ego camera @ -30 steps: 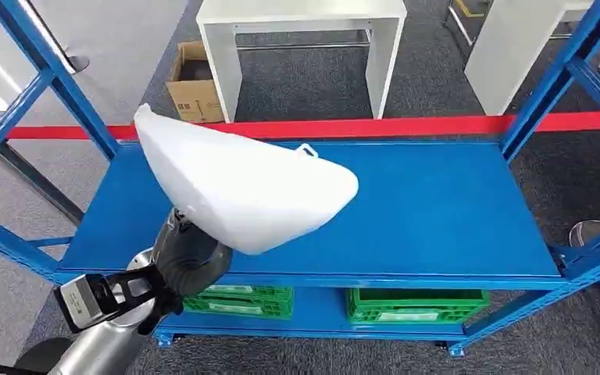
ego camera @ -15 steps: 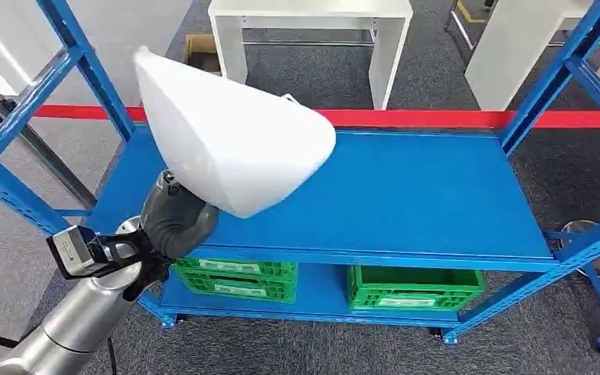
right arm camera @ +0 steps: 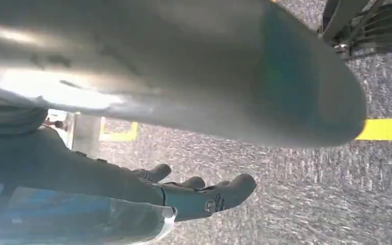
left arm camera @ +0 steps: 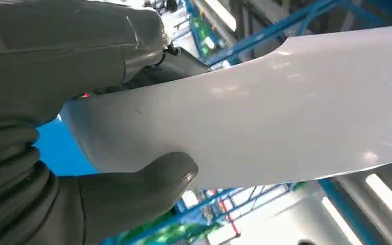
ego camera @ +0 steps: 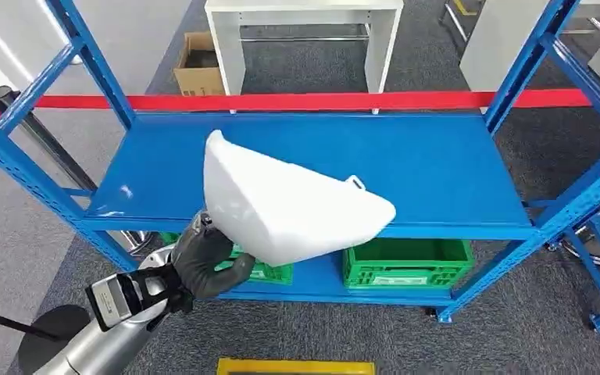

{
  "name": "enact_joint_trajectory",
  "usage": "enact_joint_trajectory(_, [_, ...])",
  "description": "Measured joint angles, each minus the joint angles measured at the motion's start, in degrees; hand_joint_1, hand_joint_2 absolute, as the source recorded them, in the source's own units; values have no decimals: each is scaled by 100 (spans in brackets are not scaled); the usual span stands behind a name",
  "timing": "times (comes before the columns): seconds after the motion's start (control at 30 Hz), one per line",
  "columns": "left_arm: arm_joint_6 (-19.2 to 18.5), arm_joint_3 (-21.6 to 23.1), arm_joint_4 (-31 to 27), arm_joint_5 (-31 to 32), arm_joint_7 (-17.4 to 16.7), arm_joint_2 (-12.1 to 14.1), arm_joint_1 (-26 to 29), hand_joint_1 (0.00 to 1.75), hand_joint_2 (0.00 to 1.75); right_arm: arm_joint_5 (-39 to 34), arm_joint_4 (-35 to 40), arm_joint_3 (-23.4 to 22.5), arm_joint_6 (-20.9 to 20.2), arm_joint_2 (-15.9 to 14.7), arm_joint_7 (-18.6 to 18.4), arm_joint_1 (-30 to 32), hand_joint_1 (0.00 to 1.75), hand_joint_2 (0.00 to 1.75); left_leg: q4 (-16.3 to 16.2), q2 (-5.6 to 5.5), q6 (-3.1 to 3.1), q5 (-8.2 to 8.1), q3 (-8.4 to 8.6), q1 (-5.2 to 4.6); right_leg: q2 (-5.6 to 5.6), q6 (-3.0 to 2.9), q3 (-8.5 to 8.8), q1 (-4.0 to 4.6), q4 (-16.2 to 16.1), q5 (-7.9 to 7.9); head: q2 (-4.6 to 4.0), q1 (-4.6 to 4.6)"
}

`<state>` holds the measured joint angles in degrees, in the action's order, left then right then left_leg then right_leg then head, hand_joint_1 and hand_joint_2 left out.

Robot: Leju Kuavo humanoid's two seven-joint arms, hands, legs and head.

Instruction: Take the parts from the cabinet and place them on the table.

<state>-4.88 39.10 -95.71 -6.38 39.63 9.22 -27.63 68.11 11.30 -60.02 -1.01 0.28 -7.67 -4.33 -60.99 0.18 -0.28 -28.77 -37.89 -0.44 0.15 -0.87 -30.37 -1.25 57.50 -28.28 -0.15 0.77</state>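
The white curved part [ego camera: 293, 205] is held up in front of the blue cabinet [ego camera: 437, 168], above its front edge, gripped at its lower end by the left hand [ego camera: 207, 262]. The left wrist view adds the thick thumb [left arm camera: 148, 178] pressed against the part's glossy underside. The right wrist view shows the right hand [right arm camera: 204, 194] hanging over grey carpet [right arm camera: 311, 194], fingers loosely apart, holding nothing.

Blue steel shelf rack [ego camera: 453, 168] stands on grey carpet floor [ego camera: 516, 336]. Two green crates [ego camera: 406, 273] sit side by side on the lower shelf, left one partly hidden.
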Motion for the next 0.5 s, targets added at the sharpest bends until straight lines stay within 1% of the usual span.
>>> enact_joint_trajectory(0.03, [-17, -2, 4, -37, -13, 0, -31, 175, 175, -11, 0, -7, 2, 2, 0, 0, 0, 0, -489, 1, -32, -365, -154, 21, -3, -7, -71, 0, 3, 71, 0, 13])
enact_joint_trajectory(0.07, [-46, -4, 11, -64, -17, -2, -49, 175, 175, -22, 0, -11, 4, 9, 0, 1, 0, 0, -953, 1, -52, -612, -284, 35, -13, -5, -159, 0, 5, 136, 0, 9])
enact_joint_trajectory(0.1, [-57, -4, 22, -77, -24, -2, -51, 175, 175, -24, 0, -22, 7, 11, 0, 3, 0, 0, -1329, 0, -65, -714, -352, 49, -15, 2, -245, 0, 10, 201, 0, 9])
enact_joint_trajectory(0.13, [-61, 0, 35, -76, -35, 0, -49, 175, 175, -24, 0, -39, 7, 15, 0, 3, 0, 0, -1447, -1, -67, -647, -302, 62, -18, 11, -325, -1, 11, 260, 0, 13])
enact_joint_trajectory(0.17, [-61, 0, 44, -76, -41, 0, -50, 175, 175, -24, 0, -52, 9, 22, 0, 2, 0, 0, -1328, 1, -62, -487, -152, 70, -17, 23, -390, -3, 12, 310, 0, 9])
enact_joint_trajectory(0.2, [-61, 0, 44, -79, -44, -2, -55, 175, 175, -24, 0, -66, 9, 28, 0, 1, 0, 0, -941, 1, -52, -263, 157, 70, -16, 41, -455, -6, 13, 366, 0, 13])
enact_joint_trajectory(0.23, [-61, -2, 44, -79, -46, -9, -68, 175, 175, -24, 0, -79, 9, 31, 0, 1, 0, 0, -432, 0, -36, -113, 522, 69, -14, 59, -501, -7, 13, 414, 0, 11])
enact_joint_trajectory(0.27, [-61, -2, 42, -79, -46, -13, -91, 175, 175, -24, 0, -85, 9, 37, 0, -1, 0, 0, 135, -19, -12, -114, 946, 67, -10, 85, -514, -8, 15, 459, 0, 13])
enact_joint_trajectory(0.3, [-61, -2, 42, -79, -46, -26, -122, 175, 175, -24, 0, -87, 11, 44, 0, 2, 0, 0, 571, -29, 11, -250, 1223, 40, 0, 128, -541, 23, 21, 496, 0, 7])
enact_joint_trajectory(0.33, [-61, -4, 42, -83, -46, -35, -132, 175, 175, -24, 0, -90, 11, 46, 0, 1, 0, 0, 613, -45, 29, -268, 1224, 33, -6, 173, -546, 18, 3, 554, 0, -2])
enact_joint_trajectory(0.37, [-61, -4, 42, -81, -46, -35, -138, 175, 175, -24, 0, -90, 11, 46, 0, 0, 0, 0, 606, -46, 63, -245, 1181, 7, -8, 211, -553, 1, -16, 604, 0, 11])
enact_joint_trajectory(0.4, [-61, -4, 42, -81, -46, -35, -136, 175, 175, -24, 0, -92, 13, 50, 0, 0, 0, 0, 581, -46, 109, -216, 1150, -11, -8, 255, -555, -15, -45, 655, 0, 6])
enact_joint_trajectory(0.43, [-61, 0, 44, -81, -46, -39, -138, 175, 175, -24, 0, -92, 13, 52, -2, 8, 0, 0, 618, -27, 180, -117, 1075, 13, -6, 300, -587, -15, -56, 689, 0, 4])
enact_joint_trajectory(0.47, [-61, 0, 44, -83, -46, -46, -150, 175, 175, -24, -2, -94, 15, 55, -4, 8, 0, 0, 628, 13, 225, -51, 1017, 35, -7, 309, -656, -29, 43, 519, 0, 0])
enact_joint_trajectory(0.5, [-61, 4, 46, -92, -46, -52, -147, 175, 175, -24, -2, -94, 15, 55, -11, 14, 0, 0, 628, 11, 280, 7, 943, 30, -8, 322, -761, -25, 300, 165, 0, -35])
